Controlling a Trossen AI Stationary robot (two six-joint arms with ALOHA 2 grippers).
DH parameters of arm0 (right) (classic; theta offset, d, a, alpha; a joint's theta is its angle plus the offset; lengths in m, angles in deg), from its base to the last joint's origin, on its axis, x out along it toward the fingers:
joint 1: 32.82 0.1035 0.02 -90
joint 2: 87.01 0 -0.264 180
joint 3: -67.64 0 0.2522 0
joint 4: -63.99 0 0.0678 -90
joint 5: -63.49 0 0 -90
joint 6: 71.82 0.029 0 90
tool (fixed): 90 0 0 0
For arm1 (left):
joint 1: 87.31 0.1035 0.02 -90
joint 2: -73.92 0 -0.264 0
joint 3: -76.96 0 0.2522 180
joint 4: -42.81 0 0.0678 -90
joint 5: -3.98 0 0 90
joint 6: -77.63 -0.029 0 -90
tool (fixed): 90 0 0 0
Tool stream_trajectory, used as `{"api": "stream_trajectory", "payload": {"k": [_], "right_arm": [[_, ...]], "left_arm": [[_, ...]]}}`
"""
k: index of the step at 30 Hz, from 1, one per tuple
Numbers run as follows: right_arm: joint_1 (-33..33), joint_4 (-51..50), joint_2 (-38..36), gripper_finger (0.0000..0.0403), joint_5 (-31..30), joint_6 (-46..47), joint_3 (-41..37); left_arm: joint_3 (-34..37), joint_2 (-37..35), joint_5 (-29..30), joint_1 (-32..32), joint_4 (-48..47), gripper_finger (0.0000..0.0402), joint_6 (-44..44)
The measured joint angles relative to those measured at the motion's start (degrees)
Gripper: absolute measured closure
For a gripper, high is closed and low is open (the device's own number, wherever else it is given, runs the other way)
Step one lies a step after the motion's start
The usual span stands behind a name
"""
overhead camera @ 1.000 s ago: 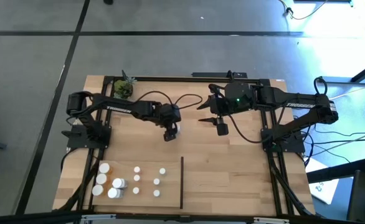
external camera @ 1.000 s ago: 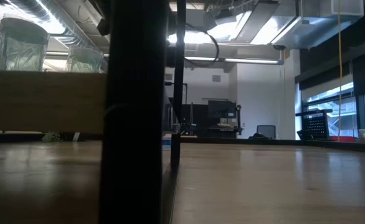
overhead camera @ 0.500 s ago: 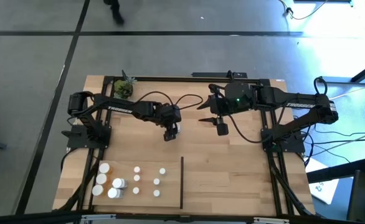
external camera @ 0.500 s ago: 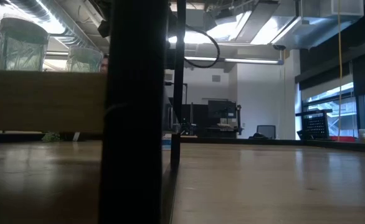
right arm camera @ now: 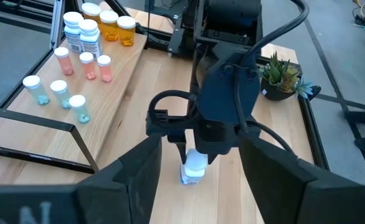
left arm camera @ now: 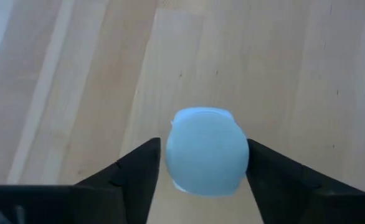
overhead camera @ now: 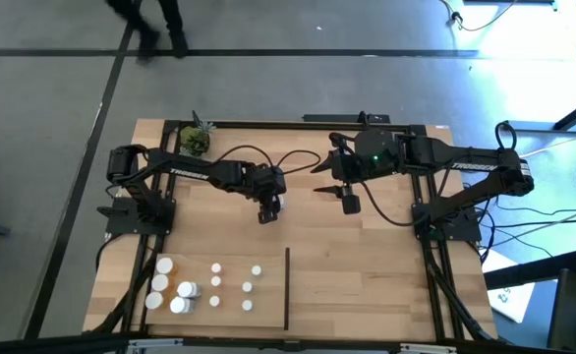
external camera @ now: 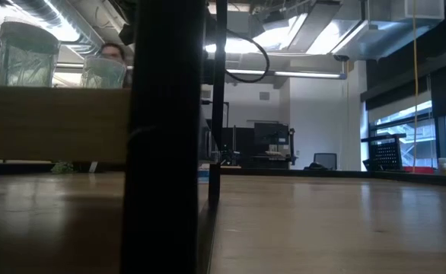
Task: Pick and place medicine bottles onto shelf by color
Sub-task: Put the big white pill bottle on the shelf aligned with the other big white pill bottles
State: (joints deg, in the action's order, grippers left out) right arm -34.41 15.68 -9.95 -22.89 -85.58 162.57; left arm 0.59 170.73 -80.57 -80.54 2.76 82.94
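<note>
I see my left gripper point(overhead camera: 268, 211) low over mid-board, its fingers point(left arm camera: 139, 165) closed around a white-capped bottle point(left arm camera: 207, 149) standing between them. Right gripper point(overhead camera: 350, 200) hangs just beside it — jaws wide, empty — while the other bottles point(overhead camera: 214, 285) sit clustered at the shelf's point(overhead camera: 367, 275) near-left corner.

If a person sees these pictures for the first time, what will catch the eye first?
Probably the left pincer near the table's middle, closed on a white-capped bottle standing on the wood. Next comes the cluster of medicine bottles in the near left corner, left of the black divider strip. The right pincer hangs open beside it.
</note>
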Motion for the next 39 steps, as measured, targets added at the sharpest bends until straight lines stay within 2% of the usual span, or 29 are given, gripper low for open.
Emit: {"api": "stream_trajectory", "payload": {"k": [8,14,21,30,39], "right_arm": [[0.0,0.0,0.0,0.0185,0.0,0.0,0.0],[0.0,0.0,0.0,0.0185,0.0,0.0,0.0],[0.0,0.0,0.0,0.0185,0.0,0.0,0.0],[0.0,0.3,0.0,0.0185,0.0,0.0,0.0],[0.0,0.5,0.0,0.0185,0.0,0.0,0.0]], "left_arm": [[0.0,-0.1,0.0,0.0,0.0,0.0239,0.1],[0.0,-2.0,0.0,-0.5,-2.2,0.0241,0.6],[0.0,-11.0,0.4,-2.8,-12.2,0.0241,2.4],[0.0,-24.9,4.9,-9.8,-26.1,0.0241,13.8],[0.0,-33.5,7.6,-22.1,-34.0,0.0242,23.4]]}}
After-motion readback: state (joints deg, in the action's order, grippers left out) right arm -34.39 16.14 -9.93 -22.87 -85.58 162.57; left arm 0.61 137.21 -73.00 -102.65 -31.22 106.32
